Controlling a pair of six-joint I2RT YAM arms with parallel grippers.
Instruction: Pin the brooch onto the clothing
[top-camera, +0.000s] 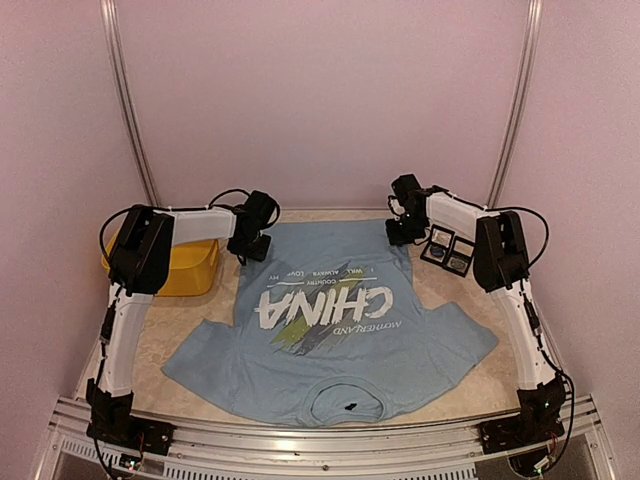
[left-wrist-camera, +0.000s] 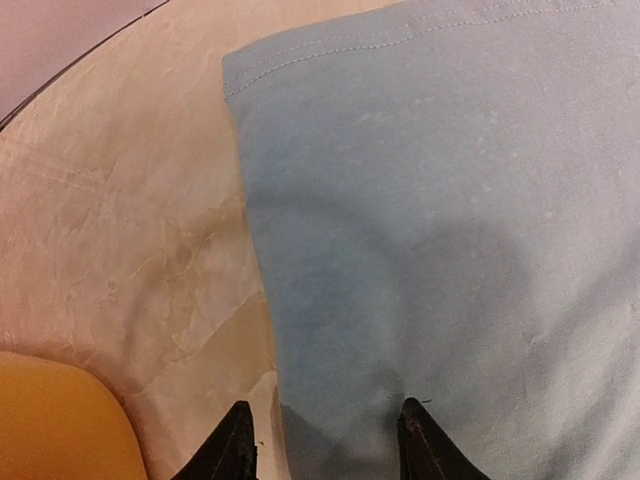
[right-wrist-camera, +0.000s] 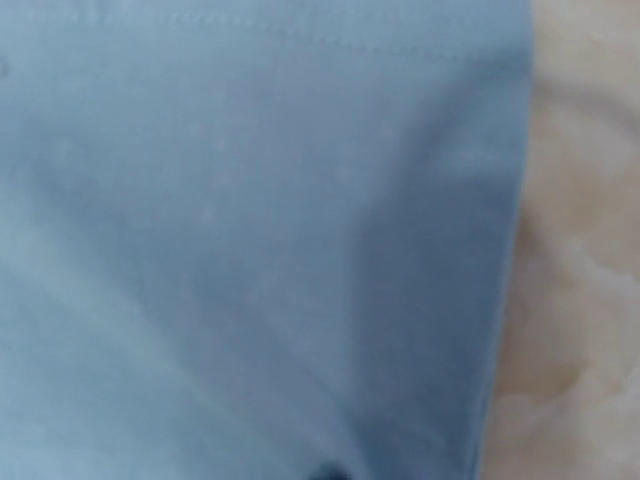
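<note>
Shirt (top-camera: 330, 330) lies flat in the middle of the table (top-camera: 470, 375), print up, with its collar toward the near edge and its hem toward the far edge. The left gripper (top-camera: 252, 250) is low over the hem's far-left corner. In the left wrist view its jaws are spread and its fingertips (left-wrist-camera: 235, 445) straddle the shirt's side edge, one over bare table and the other over cloth. The right gripper (top-camera: 400, 232) is down at the hem's far-right corner with its jaws pressed together. The right wrist view is blurred and filled with blue cloth, so it may be nipping the fabric, but this cannot be told. A yellow bin (top-camera: 190, 268) sits at the table's left edge beside the left arm. A small open black case (top-camera: 448, 250) lies near the right edge, just beside the right gripper.
</note>
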